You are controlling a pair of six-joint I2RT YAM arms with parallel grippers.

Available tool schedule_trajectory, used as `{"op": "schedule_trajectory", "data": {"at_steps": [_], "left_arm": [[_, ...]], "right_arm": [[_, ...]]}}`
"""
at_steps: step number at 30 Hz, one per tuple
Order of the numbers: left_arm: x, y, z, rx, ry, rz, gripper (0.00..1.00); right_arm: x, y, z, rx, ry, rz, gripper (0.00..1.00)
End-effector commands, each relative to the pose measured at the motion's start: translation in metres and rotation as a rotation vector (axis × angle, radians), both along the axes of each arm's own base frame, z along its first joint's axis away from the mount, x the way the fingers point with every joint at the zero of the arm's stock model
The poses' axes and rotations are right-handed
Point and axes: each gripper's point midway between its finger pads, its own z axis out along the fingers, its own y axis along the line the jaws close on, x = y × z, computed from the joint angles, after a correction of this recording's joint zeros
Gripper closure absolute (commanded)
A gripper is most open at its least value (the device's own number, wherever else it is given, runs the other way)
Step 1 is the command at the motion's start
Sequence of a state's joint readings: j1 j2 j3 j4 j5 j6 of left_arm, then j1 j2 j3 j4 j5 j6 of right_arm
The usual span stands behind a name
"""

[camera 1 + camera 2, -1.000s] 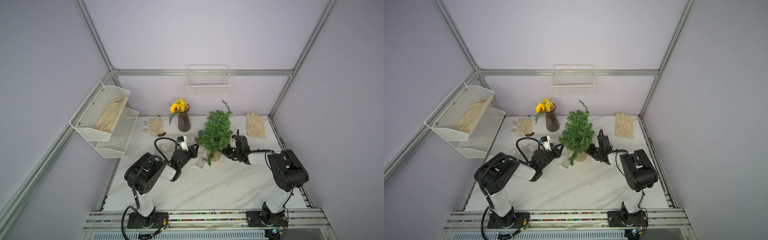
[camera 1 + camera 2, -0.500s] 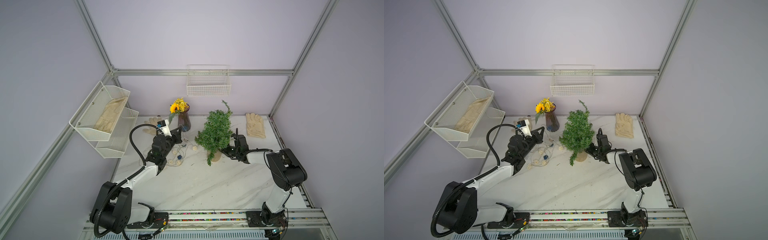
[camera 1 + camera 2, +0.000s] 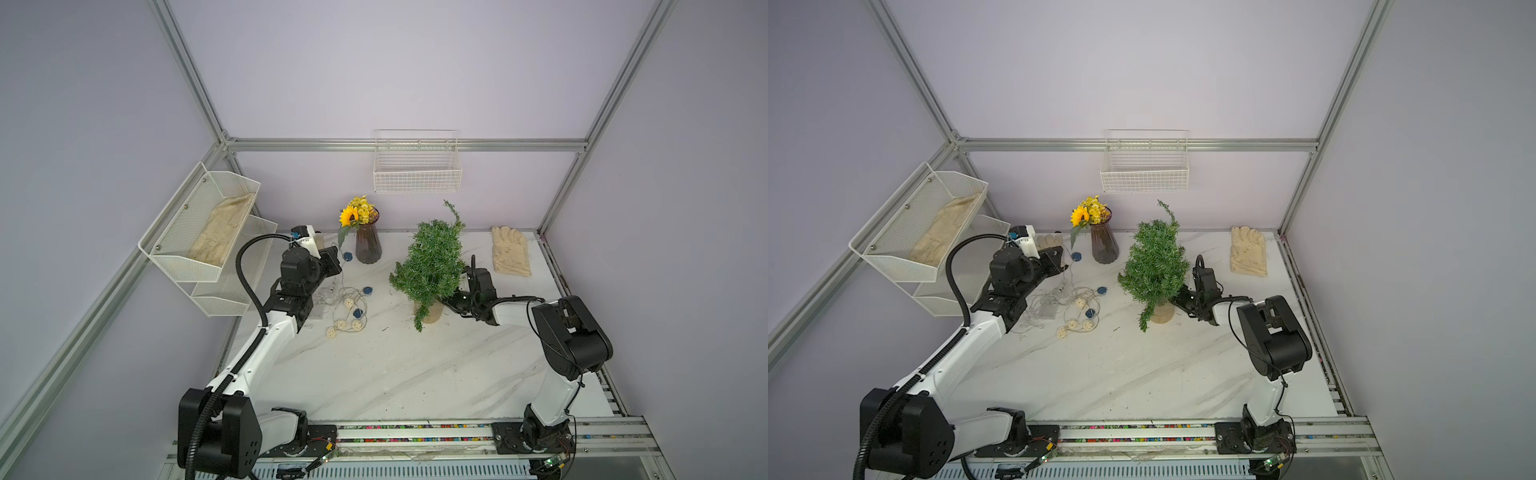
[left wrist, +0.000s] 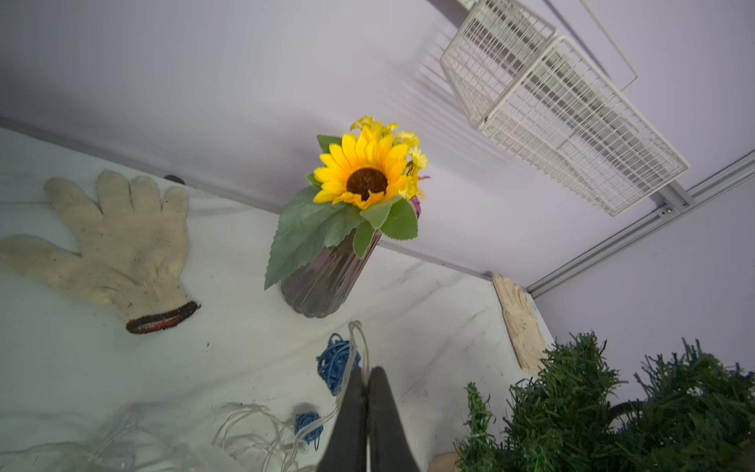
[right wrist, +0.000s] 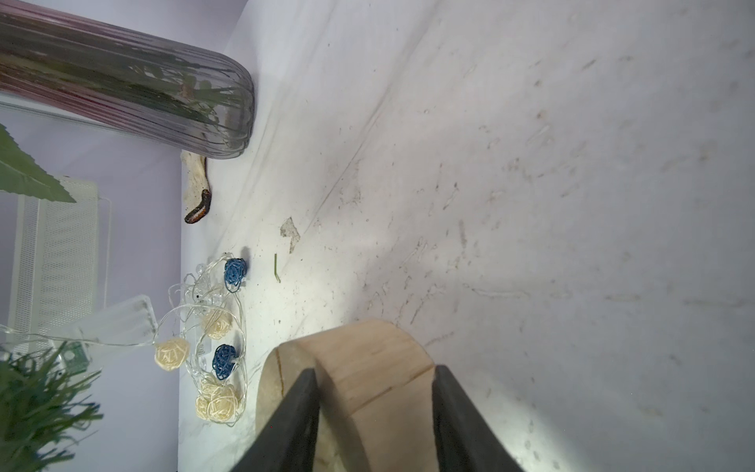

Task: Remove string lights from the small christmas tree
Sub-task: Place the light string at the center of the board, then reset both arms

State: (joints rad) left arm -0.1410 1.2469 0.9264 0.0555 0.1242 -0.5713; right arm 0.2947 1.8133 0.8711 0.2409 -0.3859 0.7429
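Note:
The small christmas tree [image 3: 432,266] [image 3: 1154,266] stands upright at mid table on its tan base [image 5: 367,351]. My right gripper [image 3: 446,305] [image 5: 374,370] is low at its right side, fingers pressed against both sides of the base. The string lights [image 3: 347,309] [image 3: 1075,309] lie in a loose heap left of the tree, with the clear battery box [image 3: 1047,311] [image 5: 118,323] among them. My left gripper [image 3: 337,266] [image 4: 366,370] hovers above the heap near the vase, shut on the wire beside a blue ball [image 4: 337,363]. No wire shows on the branches.
A dark vase of yellow flowers [image 3: 368,245] stands just right of my left gripper. Cream gloves lie at the back right [image 3: 510,251] and back left [image 4: 118,253]. A wire basket [image 3: 417,174] hangs on the back wall. A mesh shelf [image 3: 208,232] sticks out at the left.
My left arm has swung from beside the tree out to the back left, dragging the string lights with it. The right gripper has stayed at the tree's base.

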Motion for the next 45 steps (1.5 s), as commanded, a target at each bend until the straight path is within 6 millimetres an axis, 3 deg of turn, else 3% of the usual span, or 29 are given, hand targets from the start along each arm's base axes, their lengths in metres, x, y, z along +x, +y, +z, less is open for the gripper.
{"op": "schedule_trajectory", "data": {"at_steps": [1, 2, 3, 5, 6, 10, 14, 15, 20, 22, 25, 30, 34, 38, 42, 43, 45], "left_arm": [[-0.018, -0.003, -0.045, -0.040, 0.106, 0.001, 0.98], [-0.022, 0.001, -0.056, -0.030, 0.129, 0.024, 0.87], [-0.026, 0.008, -0.069, -0.007, 0.164, 0.062, 0.65], [-0.034, 0.023, -0.085, 0.072, 0.236, 0.138, 0.32], [-0.038, 0.032, -0.092, 0.133, 0.277, 0.177, 0.01], [-0.053, 0.058, -0.099, 0.358, 0.382, 0.296, 0.00], [-0.054, 0.066, -0.091, 0.469, 0.313, 0.303, 0.00], [-0.052, 0.066, -0.089, 0.510, 0.281, 0.286, 0.00], [-0.048, 0.086, -0.085, 0.651, 0.193, 0.378, 0.00], [-0.047, 0.089, -0.092, 0.737, 0.150, 0.371, 0.00], [-0.048, 0.091, -0.108, 0.811, 0.083, 0.367, 0.00], [-0.043, 0.091, -0.142, 0.856, 0.021, 0.345, 0.00], [-0.029, 0.093, -0.144, 0.888, -0.018, 0.357, 0.00], [-0.023, 0.101, -0.148, 0.844, 0.028, 0.326, 0.00], [-0.044, 0.111, -0.125, 0.699, -0.105, 0.393, 0.00], [-0.054, 0.117, -0.127, 0.622, -0.135, 0.412, 0.00], [-0.056, 0.118, -0.129, 0.591, -0.170, 0.400, 0.00]], "right_arm": [[-0.004, -0.004, -0.002, -0.055, 0.052, -0.004, 0.47], [0.000, -0.005, 0.006, -0.056, 0.039, -0.010, 0.43], [0.005, -0.007, 0.015, -0.068, 0.019, -0.021, 0.38], [0.012, -0.015, 0.031, -0.097, -0.015, -0.048, 0.31], [0.015, -0.023, 0.038, -0.113, -0.030, -0.073, 0.28], [0.024, -0.064, 0.066, -0.160, -0.084, -0.190, 0.16], [0.030, -0.101, 0.088, -0.246, -0.135, -0.301, 0.10], [0.031, -0.108, 0.093, -0.276, -0.149, -0.329, 0.03], [0.034, -0.164, 0.105, -0.470, -0.181, -0.590, 0.03], [0.032, -0.187, 0.112, -0.554, -0.233, -0.697, 0.03], [0.030, -0.197, 0.117, -0.659, -0.382, -0.688, 0.03], [0.012, -0.211, 0.103, -0.834, -0.552, -0.674, 0.03], [0.015, -0.214, 0.080, -0.890, -0.556, -0.668, 0.03], [0.025, -0.195, 0.090, -0.901, -0.712, -0.561, 0.03], [0.024, -0.195, 0.084, -0.861, -0.747, -0.555, 0.03], [0.022, -0.195, 0.083, -0.845, -0.754, -0.546, 0.03], [0.018, -0.198, 0.083, -0.798, -0.777, -0.527, 0.03]]}}
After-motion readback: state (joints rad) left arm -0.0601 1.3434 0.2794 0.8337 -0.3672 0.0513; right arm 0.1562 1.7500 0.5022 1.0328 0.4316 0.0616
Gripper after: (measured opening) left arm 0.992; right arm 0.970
